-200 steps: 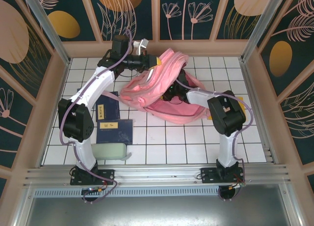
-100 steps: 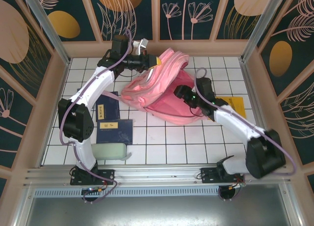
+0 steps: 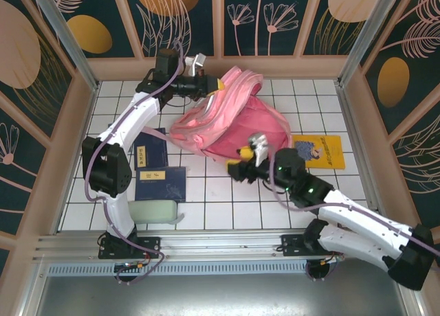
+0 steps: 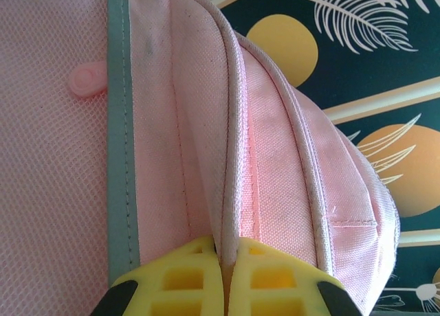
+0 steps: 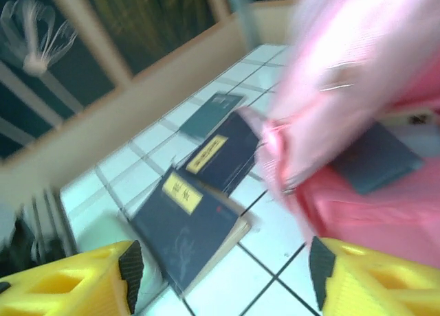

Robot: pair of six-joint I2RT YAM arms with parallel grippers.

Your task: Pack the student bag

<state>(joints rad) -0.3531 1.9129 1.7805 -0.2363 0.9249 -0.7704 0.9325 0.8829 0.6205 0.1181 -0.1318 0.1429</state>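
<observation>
The student bag [image 3: 237,120], a large pink backpack, lies at the back middle of the tiled table. My left gripper [image 3: 218,87] is at its upper rim. In the left wrist view the yellow fingers [image 4: 189,278] are shut on a piped seam of the bag [image 4: 172,123]. My right gripper [image 3: 237,162] hovers open over the tiles just in front of the bag, with nothing between its fingers [image 5: 103,281]. The blurred right wrist view has the bag [image 5: 357,75] at upper right. A dark flat thing [image 5: 375,161] lies in the bag's opening.
Two dark blue books [image 3: 152,151] [image 3: 161,184] lie left of the bag, also in the right wrist view [image 5: 189,227] [image 5: 220,151]. A yellow book [image 3: 317,151] lies to the bag's right. A pale green pouch [image 3: 152,211] sits at the front left. Wooden walls fence the table.
My right arm has drawn back out of the bag and swung toward the front, its gripper now over the tiles. The yellow book has come into sight. The left gripper keeps its hold.
</observation>
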